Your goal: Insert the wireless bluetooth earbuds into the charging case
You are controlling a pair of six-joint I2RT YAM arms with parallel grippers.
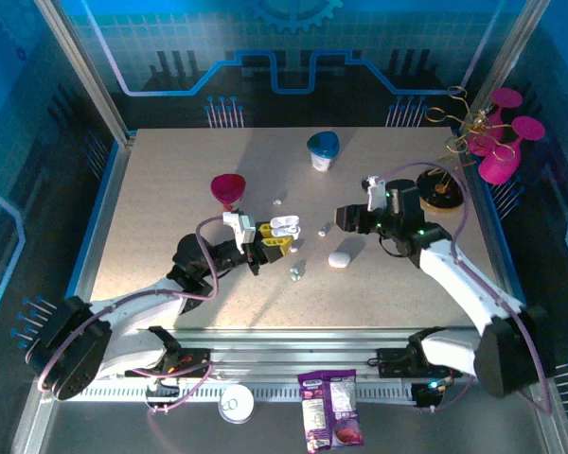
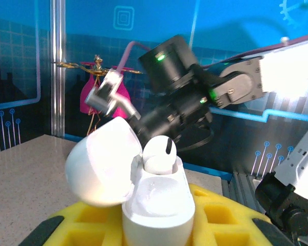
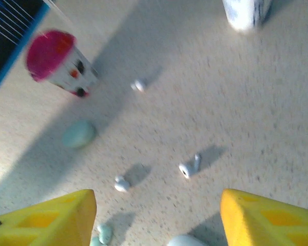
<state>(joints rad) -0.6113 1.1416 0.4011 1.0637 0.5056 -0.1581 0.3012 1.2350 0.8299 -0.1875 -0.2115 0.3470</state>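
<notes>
- The open case is held clamped by the left gripper, near the middle of the table.
- In the left wrist view one earbud is seen seated in the case; from above its inside is too small to read.
- The right gripper is spread wide and empty; loose earbuds are seen lying below it.

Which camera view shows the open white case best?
The left wrist view: the case is close and large, its lid open, one earbud seated inside. The top view gives it as a small white shape in the left pincer, detail too small to tell.
</notes>
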